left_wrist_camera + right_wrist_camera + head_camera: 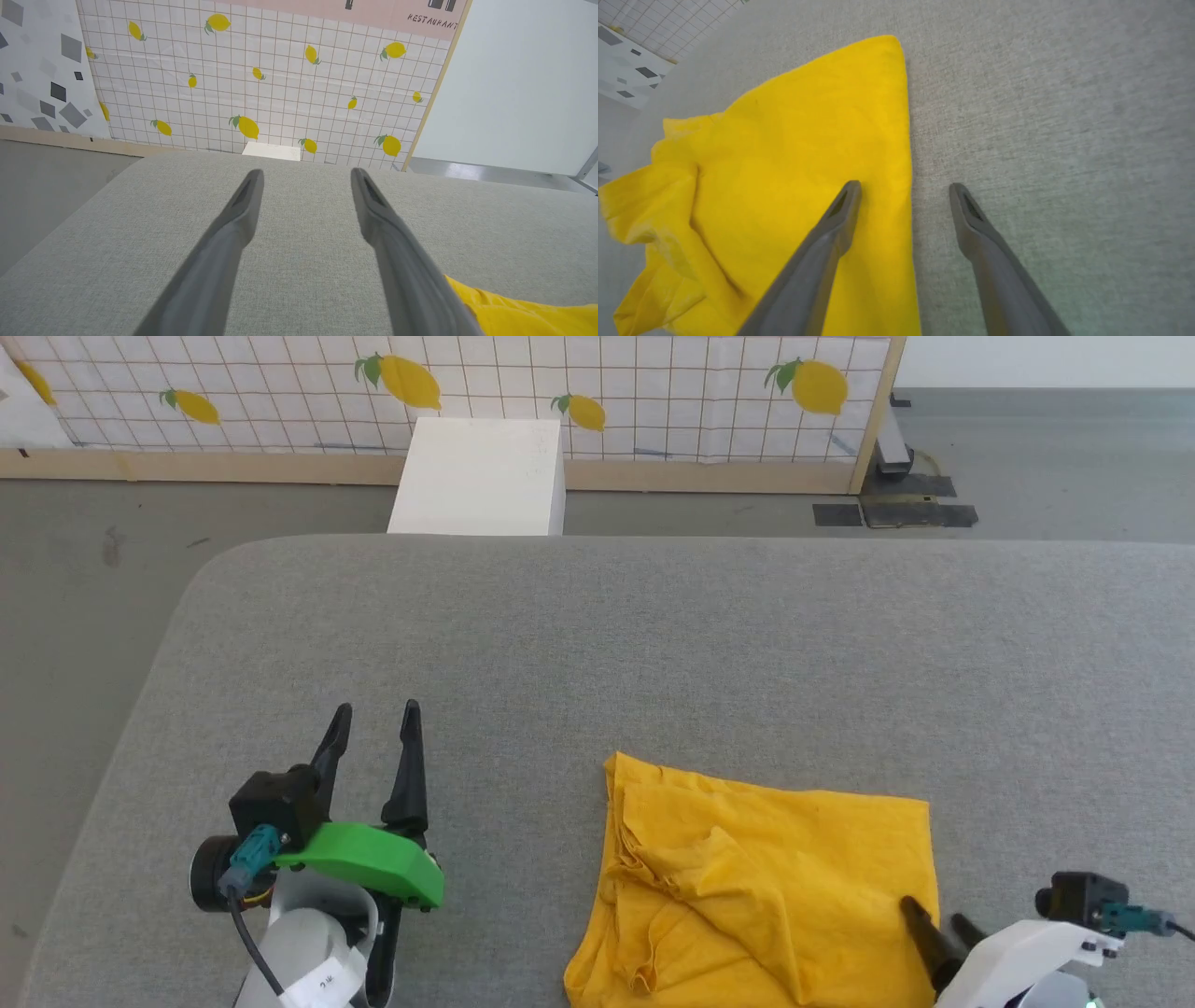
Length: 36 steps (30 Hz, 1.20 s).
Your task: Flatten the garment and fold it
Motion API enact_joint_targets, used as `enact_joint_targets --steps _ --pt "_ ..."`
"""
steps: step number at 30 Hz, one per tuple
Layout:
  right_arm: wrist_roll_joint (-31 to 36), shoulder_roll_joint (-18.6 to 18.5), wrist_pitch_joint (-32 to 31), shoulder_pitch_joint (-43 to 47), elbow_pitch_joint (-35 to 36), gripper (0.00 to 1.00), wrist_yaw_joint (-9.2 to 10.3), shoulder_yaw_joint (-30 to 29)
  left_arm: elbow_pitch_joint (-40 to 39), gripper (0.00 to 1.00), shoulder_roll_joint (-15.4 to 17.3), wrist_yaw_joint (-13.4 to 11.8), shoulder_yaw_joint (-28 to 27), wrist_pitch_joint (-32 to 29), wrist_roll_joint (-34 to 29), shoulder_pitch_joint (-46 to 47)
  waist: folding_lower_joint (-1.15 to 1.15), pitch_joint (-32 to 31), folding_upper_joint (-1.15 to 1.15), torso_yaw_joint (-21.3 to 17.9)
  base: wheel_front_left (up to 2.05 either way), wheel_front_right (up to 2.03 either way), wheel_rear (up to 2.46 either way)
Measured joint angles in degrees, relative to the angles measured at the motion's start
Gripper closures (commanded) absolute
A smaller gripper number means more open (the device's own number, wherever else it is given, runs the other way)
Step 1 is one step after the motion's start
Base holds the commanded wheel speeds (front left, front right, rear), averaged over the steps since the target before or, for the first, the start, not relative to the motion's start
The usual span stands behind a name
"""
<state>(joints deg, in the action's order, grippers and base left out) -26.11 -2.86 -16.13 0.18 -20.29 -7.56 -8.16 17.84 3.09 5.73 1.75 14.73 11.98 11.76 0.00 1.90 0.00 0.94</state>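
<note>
Right pincer spread and empty, straddling the right edge of the garment; left pincer likewise spread, well apart. The garment lies at the front of the grey worktop, plain yellow, roughly squared, rumpled at left

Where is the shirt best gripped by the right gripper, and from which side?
Probably its straight right edge, approached from the right. The shirt lies flat there, and the open right gripper straddles that edge, one finger over cloth, one over the table. The shirt's left side is bunched into folds, a less predictable hold.
</note>
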Motion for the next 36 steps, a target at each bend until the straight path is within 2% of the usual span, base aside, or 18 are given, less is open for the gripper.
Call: enact_joint_targets --steps 7,8,9,10,11,12,15,18,23,25,28,31,35,36 --pt "-4.74 -0.60 -2.63 -2.34 -4.79 0.01 0.00 2.54 0.04 0.00 0.00 0.00 0.38 0.00 0.13 -0.01 0.00 -0.22 0.00 0.39 0.00 0.00 0.00" --pt "-5.11 -0.73 -3.09 -2.67 -5.19 0.20 0.00 3.07 0.04 0.00 0.00 0.00 0.40 0.00 0.16 -0.01 0.00 -0.22 0.00 0.44 0.00 0.00 0.00" --pt "-5.48 -0.85 -3.59 -3.05 -5.59 0.56 0.00 3.67 0.03 0.00 0.00 0.00 0.42 0.00 0.16 -0.01 0.00 -0.19 0.00 0.49 0.00 0.00 0.00" --pt "-5.68 -0.92 -3.78 -3.34 -5.84 0.64 0.00 4.14 0.02 0.00 -0.01 0.00 0.46 0.00 0.16 -0.01 0.00 -0.15 0.00 0.53 0.00 0.00 0.00" --pt "-5.73 -0.96 -3.81 -3.54 -6.08 0.93 0.00 4.48 0.02 0.00 -0.01 0.00 0.48 0.00 0.16 -0.01 0.00 -0.12 0.00 0.56 0.00 0.00 0.00" --pt "-5.75 -0.96 -4.15 -3.72 -6.31 1.00 0.00 4.91 0.02 0.00 -0.01 -0.01 0.47 0.00 0.16 -0.01 0.00 -0.07 0.00 0.59 0.00 0.00 0.00" --pt "-5.53 -0.71 -4.27 -3.80 -6.45 1.00 0.00 5.53 -0.01 0.00 -0.01 -0.08 0.38 0.00 0.18 -0.02 0.00 0.04 0.00 0.52 0.00 0.00 0.00" --pt "-2.50 -0.57 -4.59 -4.19 -5.48 1.00 0.00 5.89 -0.23 0.00 -0.01 -0.29 -0.07 0.01 0.18 -0.07 0.00 0.24 0.00 0.07 0.00 0.00 0.00" --pt "12.30 -0.14 -9.78 -7.63 0.89 1.00 0.00 7.46 -1.34 0.00 -0.04 -0.59 -1.37 0.01 0.36 -0.21 0.00 0.95 0.00 -1.88 0.00 0.00 0.00" --pt "17.71 -1.19 -11.96 -10.08 3.96 1.00 -0.02 9.59 -1.97 0.00 -0.02 -0.71 -1.78 0.01 0.42 -0.23 0.00 1.35 0.00 -3.00 0.00 0.00 0.00" --pt "22.68 -6.46 -14.36 -15.00 6.76 1.00 -0.03 14.41 -3.07 0.00 0.00 -0.73 -2.43 0.01 0.29 0.02 0.00 2.31 0.00 -5.22 0.00 0.00 0.00" --pt "24.50 -13.08 -14.60 -19.92 7.32 1.00 -0.03 18.61 -3.97 0.00 0.12 -0.71 -2.65 0.03 -0.10 0.77 0.00 3.59 0.00 -7.54 0.00 0.00 0.00" --pt "25.29 -20.92 -12.72 -27.26 5.19 1.00 -0.03 22.48 -5.60 0.00 0.51 -0.69 -2.59 0.05 -0.75 2.81 0.00 6.23 0.00 -10.54 0.00 0.00 0.00" --pt "25.53 -24.19 -11.51 -30.45 3.19 1.00 -0.03 22.71 -6.24 0.00 1.00 -0.66 -2.42 0.05 -1.27 4.12 0.00 8.12 0.00 -11.86 0.00 0.00 0.00"
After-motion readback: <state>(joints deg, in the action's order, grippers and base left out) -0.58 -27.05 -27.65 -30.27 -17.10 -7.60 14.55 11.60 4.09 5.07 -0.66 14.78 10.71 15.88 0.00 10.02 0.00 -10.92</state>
